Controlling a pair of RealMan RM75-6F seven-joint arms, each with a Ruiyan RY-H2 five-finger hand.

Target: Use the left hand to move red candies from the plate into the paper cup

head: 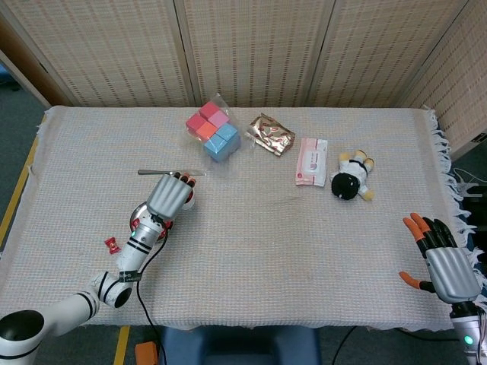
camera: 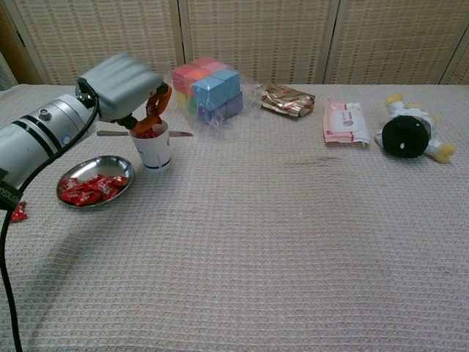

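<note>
Left hand [camera: 126, 86] poised over paper cup [camera: 152, 150], fingertips at rim; grip contents unclear. Right hand [head: 444, 258] idle, fingers spread. Red candies [camera: 91, 188] beside cup on plate [camera: 123, 164]: light, crinkly, slippery wrappers; judged best pinched mid-body.

Woven-panel screens [head: 251, 46] behind a cloth-covered table [head: 304, 251], grey floor [head: 15, 129].

paper cup [camera: 153, 149] mouth behind left hand [camera: 127, 86]

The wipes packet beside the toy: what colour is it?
The wipes packet is pink and white, lying flat; it shows best in the chest view.
</note>
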